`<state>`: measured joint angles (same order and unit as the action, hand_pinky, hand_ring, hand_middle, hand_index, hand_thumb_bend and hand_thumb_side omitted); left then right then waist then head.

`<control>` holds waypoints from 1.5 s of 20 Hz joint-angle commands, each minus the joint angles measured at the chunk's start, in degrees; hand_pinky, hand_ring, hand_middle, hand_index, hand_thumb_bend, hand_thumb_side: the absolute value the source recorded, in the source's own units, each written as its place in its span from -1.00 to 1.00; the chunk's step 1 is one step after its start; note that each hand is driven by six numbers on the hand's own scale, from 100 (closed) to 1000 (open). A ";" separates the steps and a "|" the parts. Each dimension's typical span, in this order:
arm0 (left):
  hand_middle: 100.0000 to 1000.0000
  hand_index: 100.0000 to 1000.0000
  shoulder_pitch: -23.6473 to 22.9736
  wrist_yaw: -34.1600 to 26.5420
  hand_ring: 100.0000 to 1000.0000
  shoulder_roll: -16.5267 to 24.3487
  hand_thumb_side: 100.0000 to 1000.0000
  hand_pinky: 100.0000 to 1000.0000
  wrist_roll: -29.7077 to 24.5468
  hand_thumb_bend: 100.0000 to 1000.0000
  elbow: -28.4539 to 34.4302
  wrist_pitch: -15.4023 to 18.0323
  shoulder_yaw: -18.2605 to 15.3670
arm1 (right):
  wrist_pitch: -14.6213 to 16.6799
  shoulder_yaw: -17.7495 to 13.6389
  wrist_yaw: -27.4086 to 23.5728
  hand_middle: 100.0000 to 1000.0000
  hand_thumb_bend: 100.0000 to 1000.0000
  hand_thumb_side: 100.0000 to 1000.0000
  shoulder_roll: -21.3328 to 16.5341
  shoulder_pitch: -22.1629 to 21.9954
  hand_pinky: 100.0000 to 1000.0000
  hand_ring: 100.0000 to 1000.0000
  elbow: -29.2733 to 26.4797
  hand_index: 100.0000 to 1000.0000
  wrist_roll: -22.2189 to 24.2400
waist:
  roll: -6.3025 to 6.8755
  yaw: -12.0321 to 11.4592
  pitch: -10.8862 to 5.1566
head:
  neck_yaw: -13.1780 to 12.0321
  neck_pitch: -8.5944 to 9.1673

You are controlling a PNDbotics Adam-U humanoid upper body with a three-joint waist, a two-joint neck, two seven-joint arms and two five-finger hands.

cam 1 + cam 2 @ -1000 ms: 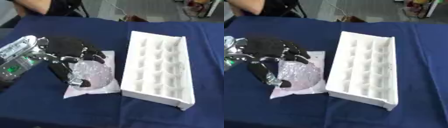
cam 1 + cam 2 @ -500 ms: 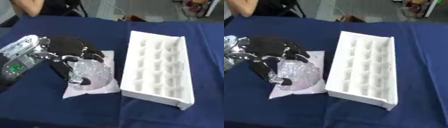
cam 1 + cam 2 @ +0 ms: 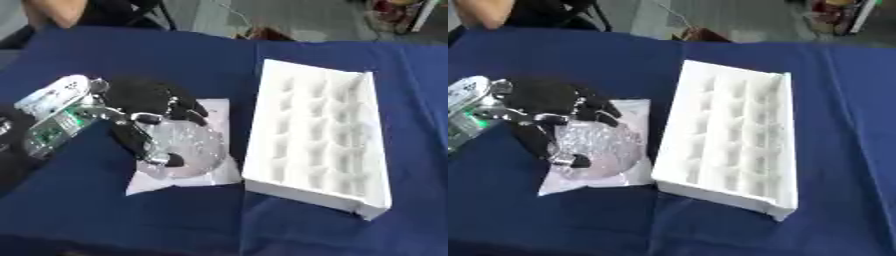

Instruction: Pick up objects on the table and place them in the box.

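The left hand (image 3: 150, 107) curls its fingers over a clear bubbled packet (image 3: 185, 150) on the blue table (image 3: 122, 60); the white box (image 3: 319, 135) lies at its 3 o'clock.

Left hand (image 3: 144, 105) low at left; fingers (image 3: 188, 111) curled downward
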<state>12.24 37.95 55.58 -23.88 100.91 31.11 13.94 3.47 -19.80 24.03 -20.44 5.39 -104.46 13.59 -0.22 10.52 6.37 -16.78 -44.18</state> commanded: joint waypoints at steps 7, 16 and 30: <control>0.85 0.93 1.18 2.66 0.88 -0.83 1.00 0.86 0.84 -0.36 -2.09 1.45 0.60 | 0.25 -0.04 -0.34 0.62 -1.00 0.41 -0.72 0.93 0.11 0.34 -0.62 0.86 0.05 | -0.27 0.28 -0.40 | -0.64 0.06; 0.85 0.93 1.56 5.45 0.88 -2.21 1.00 0.86 2.55 -0.38 -3.64 1.96 1.25 | 0.35 0.10 -0.42 0.62 -1.00 0.41 -0.49 0.92 0.11 0.33 -0.62 0.86 -0.02 | -0.50 0.44 -0.20 | -0.84 0.06; 0.87 0.92 2.76 13.57 0.93 -3.02 1.00 0.97 5.53 -0.15 -4.03 1.86 1.17 | 0.41 0.12 -0.47 0.61 -1.00 0.41 -0.29 0.96 0.11 0.33 -0.65 0.86 -0.09 | -0.68 0.73 -0.04 | -1.17 0.06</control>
<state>14.15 50.28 51.61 -18.99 96.52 33.02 15.56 3.63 -19.45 23.83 -19.93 5.44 -104.46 13.58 -0.82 11.19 6.81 -17.39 -44.18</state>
